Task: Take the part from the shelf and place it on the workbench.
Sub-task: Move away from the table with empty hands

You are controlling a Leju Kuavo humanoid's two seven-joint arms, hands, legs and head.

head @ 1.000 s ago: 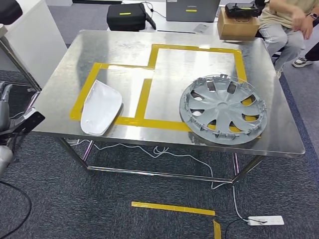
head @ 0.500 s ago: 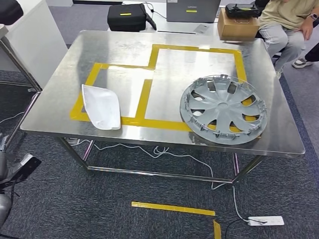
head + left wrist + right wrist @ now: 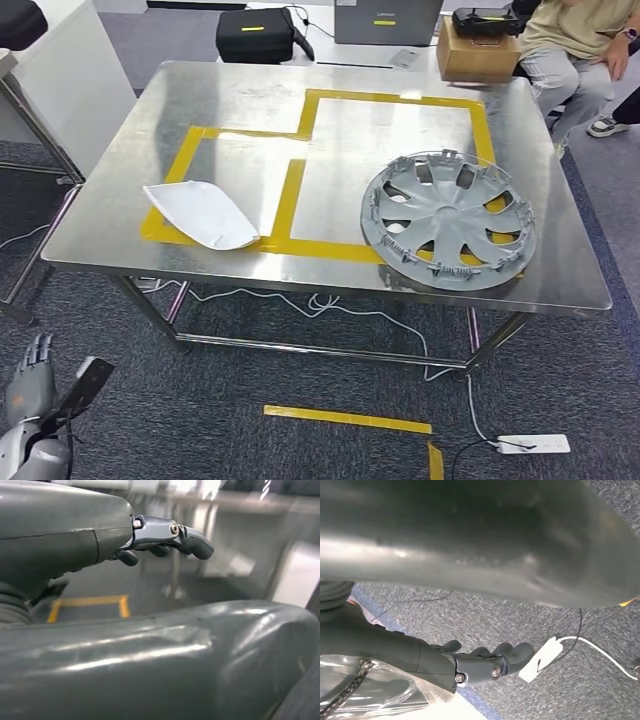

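— Lying on the tabletop (image 3: 113,190), that white part (image 3: 202,213) rests across the yellow tape (image 3: 287,205), left of the hubcap (image 3: 448,220), apart from it.

— And the left robot hand (image 3: 30,385)?

— Low beside the tabletop, fingers spread, holding nothing. The right robot hand (image 3: 478,662) hangs over carpet, fingers loosely extended, empty too.

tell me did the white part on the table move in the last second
Yes. The white part has turned on the workbench: it now lies crosswise over the yellow tape frame's near-left corner, its tip farther from the centre strip.
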